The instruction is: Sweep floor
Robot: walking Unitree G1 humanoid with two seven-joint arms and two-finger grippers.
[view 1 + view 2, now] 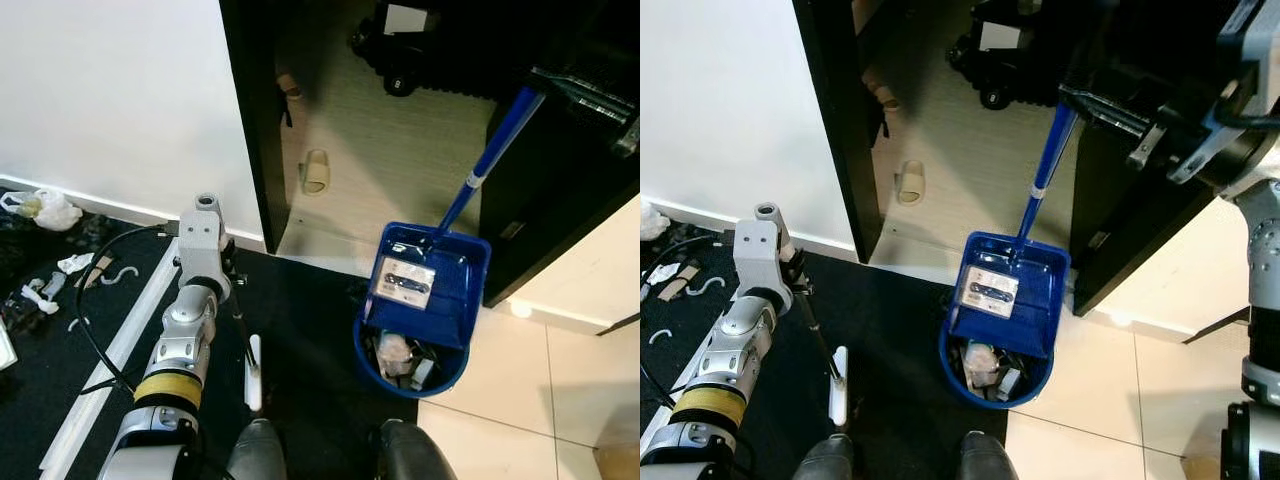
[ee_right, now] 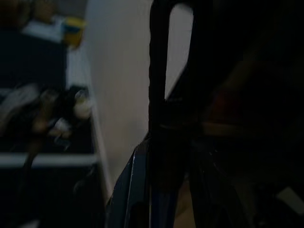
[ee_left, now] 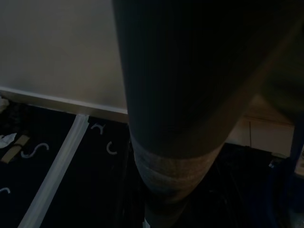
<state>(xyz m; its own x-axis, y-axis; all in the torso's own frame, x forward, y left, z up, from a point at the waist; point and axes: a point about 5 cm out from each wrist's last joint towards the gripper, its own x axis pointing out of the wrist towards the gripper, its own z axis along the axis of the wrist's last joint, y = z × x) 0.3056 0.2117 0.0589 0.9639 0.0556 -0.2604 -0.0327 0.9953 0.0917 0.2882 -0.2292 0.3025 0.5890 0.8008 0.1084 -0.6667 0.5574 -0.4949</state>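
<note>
Fingers first: those of the right gripper (image 1: 1110,105) appear closed on the top of the blue handle (image 1: 1045,165). The handle runs straight up into that dark hand in the right eye view, and the right wrist view shows dark finger shapes hard against a blue shaft. For the left gripper I cannot tell; the left arm (image 1: 190,330) reaches forward and down over the dark mat (image 1: 300,330), and the left wrist view is mostly a dark shape close to the lens.

The dustpan (image 1: 420,310) is held over a round blue bin that stands on the floor just ahead of the robot's feet (image 1: 895,460), straddling the edge where the mat meets the pale tiles (image 1: 1110,410). Its handle leans away toward the dark cabinet (image 1: 1130,220) on the right. Debris (image 1: 400,355), pale scraps and small dark bits, lies in the bin. A white strip (image 1: 840,385) lies on the mat beside the left arm; whether it belongs to a broom is unclear.

Farther out, more litter (image 1: 45,275) is scattered along the left side of the mat, with crumpled white stuff (image 1: 45,210) by the wall. A slipper (image 1: 316,172) sits on the wood floor beyond the doorway.

The likely trouble is spilling. The pan is already loaded, so a lift that tips its open end down would dump the scraps back onto the mat. The handle also passes close to the cabinet, and a careless swing could knock it there and jolt the load. The uneven mat edge under the pan may let dirt slip beneath it.
</note>
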